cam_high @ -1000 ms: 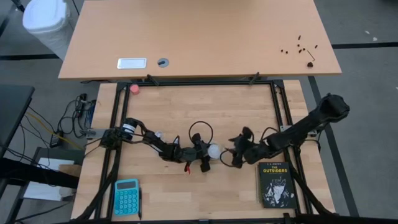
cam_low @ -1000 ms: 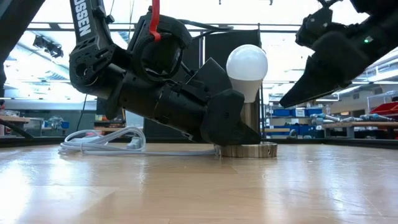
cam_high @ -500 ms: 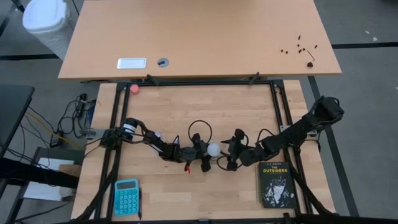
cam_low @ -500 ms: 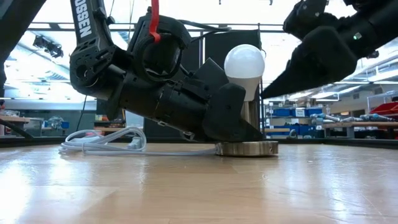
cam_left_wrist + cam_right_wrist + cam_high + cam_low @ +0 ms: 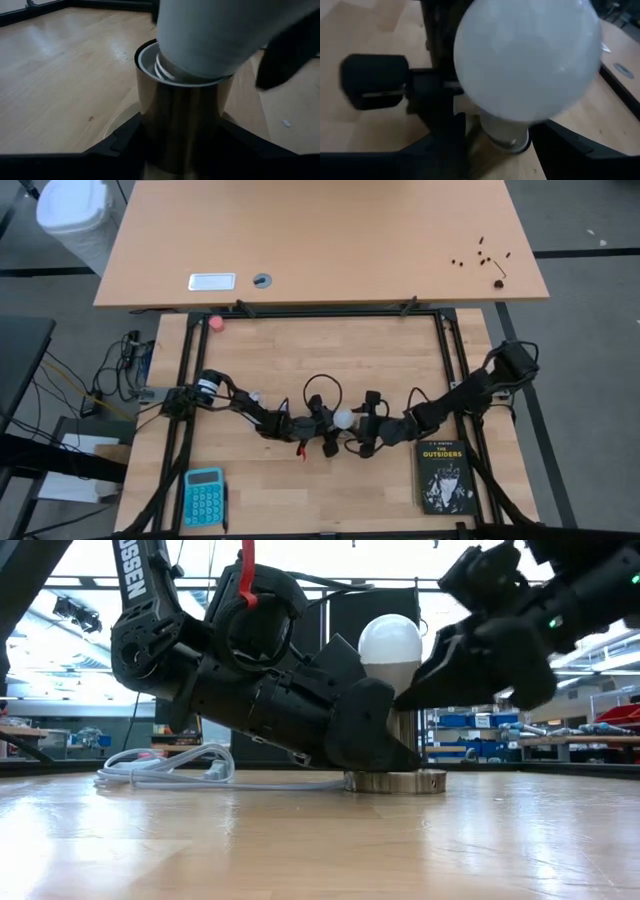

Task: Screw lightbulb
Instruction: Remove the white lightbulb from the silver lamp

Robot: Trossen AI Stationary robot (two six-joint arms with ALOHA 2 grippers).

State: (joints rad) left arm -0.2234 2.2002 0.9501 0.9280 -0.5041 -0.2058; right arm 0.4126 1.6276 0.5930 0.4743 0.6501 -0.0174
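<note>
Low view: right end effector [image 5: 420,690] has closed in around the lightbulb [image 5: 391,645].

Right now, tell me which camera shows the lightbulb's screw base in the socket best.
Left wrist view: the lightbulb sits with its threads partly showing above the socket rim. The right wrist view shows mostly the globe, only a bit of neck. The low view hides the base behind the left gripper. The high view shows only a white dot.

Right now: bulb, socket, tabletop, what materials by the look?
Lightbulb: frosted white globe, matte and even; glass or plastic, can't tell. Socket: metal, brushed brass-like sleeve with soft reflections, on a round metallic base. Table: wood, visible plank grain, light sheen.
</note>
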